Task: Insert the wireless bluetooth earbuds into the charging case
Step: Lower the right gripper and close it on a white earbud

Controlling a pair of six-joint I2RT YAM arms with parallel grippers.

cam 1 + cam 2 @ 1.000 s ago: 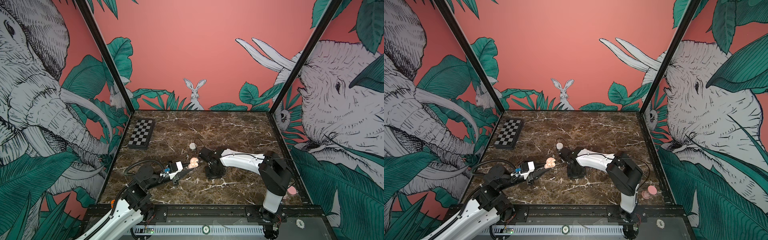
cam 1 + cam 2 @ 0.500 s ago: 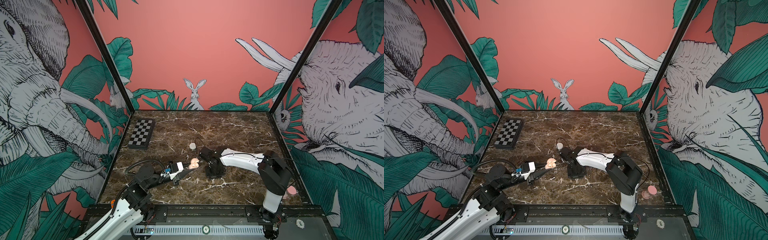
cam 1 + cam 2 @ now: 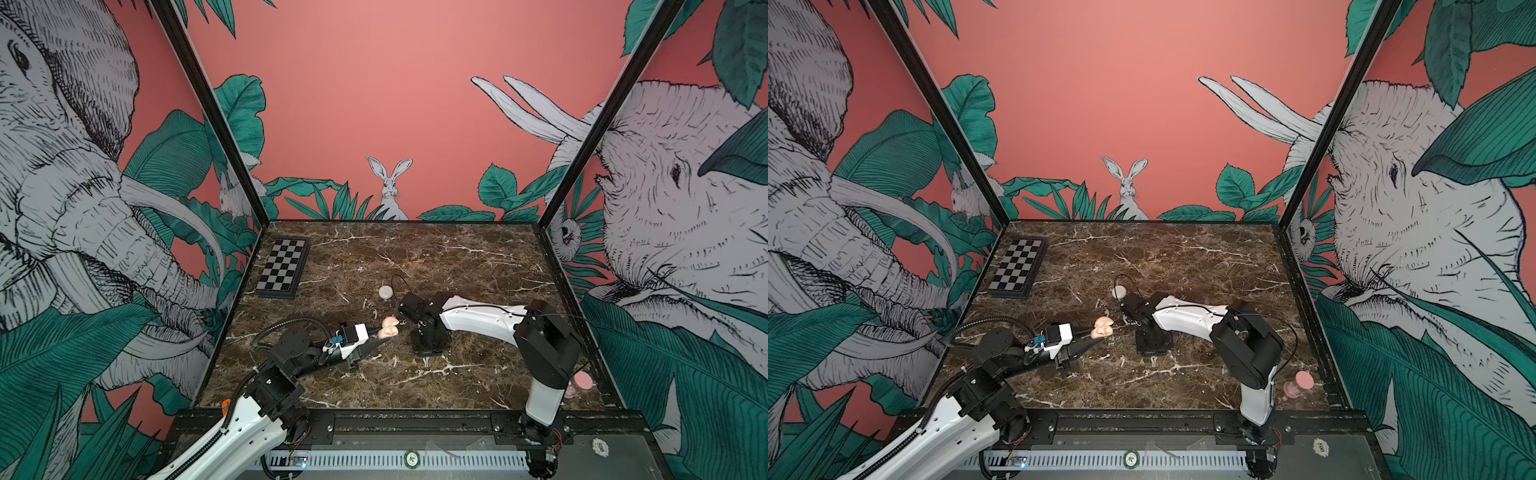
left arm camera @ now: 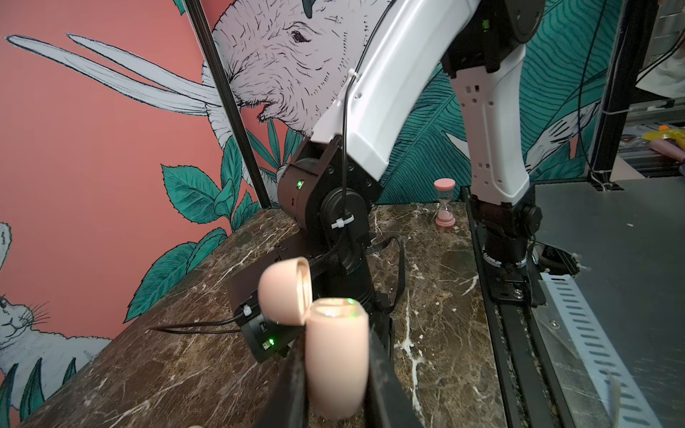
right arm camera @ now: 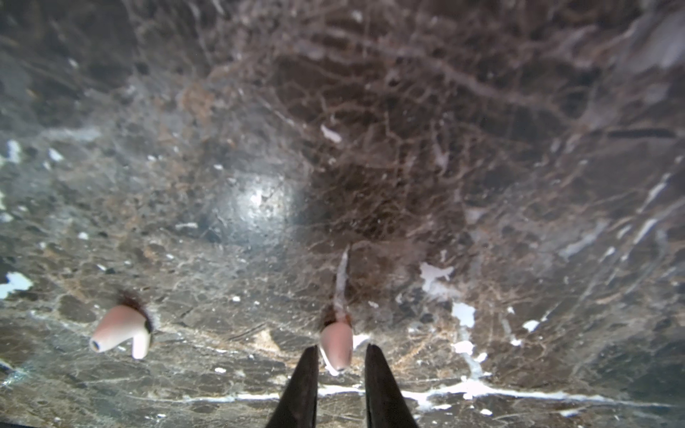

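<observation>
Right fingers (image 5: 300, 389) cut off at frame edge — far marble (image 5: 407, 74) blurred.

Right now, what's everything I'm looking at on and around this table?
Marble table: one, brown with white veins.
Chessboard: one, black and white, back left corner.
Round puck: one, pale grey, mid-table.
Hourglass: one, pink, front right corner.
Charging case: one, pale pink, lid open, held by the left arm.
Earbuds: two, pale pink, lying on the marble, one apart from the other.
Left gripper: black, shut on the case.
Right gripper: black, open, straddling one earbud.
</observation>
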